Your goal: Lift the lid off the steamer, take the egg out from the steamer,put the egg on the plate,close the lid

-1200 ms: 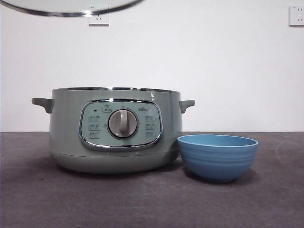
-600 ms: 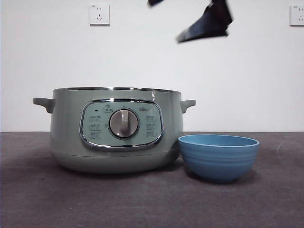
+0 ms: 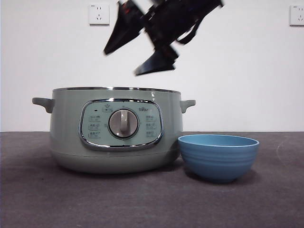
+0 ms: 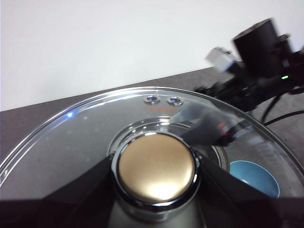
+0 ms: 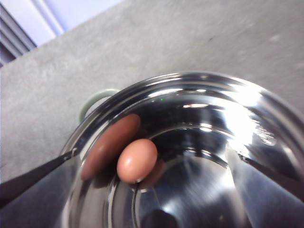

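Observation:
The pale green steamer (image 3: 66,137) stands uncovered on the table, and the blue plate (image 3: 218,156) rests close by its right side. My right gripper (image 3: 121,63) hangs open just above the steamer's rim. Its wrist view looks down into the shiny steel steamer (image 5: 199,118), where the brown egg (image 5: 137,160) lies on the bottom, reflected in the wall, below my right gripper (image 5: 156,155). My left gripper (image 4: 156,171) is shut on the knob of the glass lid (image 4: 85,137), held high out of the front view. The plate (image 4: 251,176) shows through the glass.
A white wall with two sockets (image 3: 99,13) stands behind the dark grey table (image 3: 142,204). The right arm (image 4: 259,57) shows beyond the lid in the left wrist view.
The lid's rim has risen out of the top of the front view. The right gripper has come down from the upper right to just over the steamer's opening.

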### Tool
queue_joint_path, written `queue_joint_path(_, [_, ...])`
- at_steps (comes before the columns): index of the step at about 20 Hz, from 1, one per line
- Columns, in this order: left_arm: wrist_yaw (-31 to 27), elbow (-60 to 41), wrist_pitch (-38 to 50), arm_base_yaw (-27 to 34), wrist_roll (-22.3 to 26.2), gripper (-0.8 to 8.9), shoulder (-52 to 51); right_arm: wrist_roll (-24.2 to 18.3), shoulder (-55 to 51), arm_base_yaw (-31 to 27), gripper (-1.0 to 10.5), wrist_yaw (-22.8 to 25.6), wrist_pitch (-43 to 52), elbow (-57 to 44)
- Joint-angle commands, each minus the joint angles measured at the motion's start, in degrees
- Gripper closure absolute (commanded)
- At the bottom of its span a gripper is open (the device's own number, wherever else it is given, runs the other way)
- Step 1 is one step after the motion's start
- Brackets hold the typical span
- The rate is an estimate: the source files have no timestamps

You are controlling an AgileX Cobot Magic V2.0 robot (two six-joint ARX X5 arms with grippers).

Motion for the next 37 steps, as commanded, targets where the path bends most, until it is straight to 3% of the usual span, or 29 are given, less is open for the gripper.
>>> queue_joint_path(1, [0.1, 0.3, 2.8, 0.1, -0.3, 8.22, -0.7, -0.3, 4.2, 1.5, 3.5, 0.1, 0.5, 2.2])
queue_joint_path(5, [0.2, 0.3, 2.6, 0.1, -0.3, 8.22, -0.7, 0.0, 9.2, 3.6, 3.5, 0.5, 3.6, 3.4])
queue_joint_path(8, [0.2, 0.3, 1.9, 0.1, -0.3, 8.22, -0.7, -0.2, 11.2, 4.4, 3.8, 3.5, 4.9, 3.4])
queue_joint_path(25, [0.0, 0.3, -0.9, 0.1, -0.1, 8.22, -0.7, -0.7, 18.8, 6.4, 3.9, 3.2, 6.8, 3.4])
queue_joint_path(27, [0.0, 0.3, -0.9, 0.1, -0.1, 8.22, -0.7, -0.7, 19.3, 6.4, 4.5, 3.0, 8.2, 3.4])
queue_joint_path(33, [-0.7, 0.3, -1.9, 0.1, 0.4, 8.22, -0.7, -1.7, 21.9, 6.4, 4.5, 1.6, 12.3, 3.4])
queue_joint_path(37, [-1.2, 0.3, -1.9, 0.1, 1.2, 8.22, -0.7, -1.7, 21.9, 6.4, 6.4, 1.6, 14.1, 3.4])
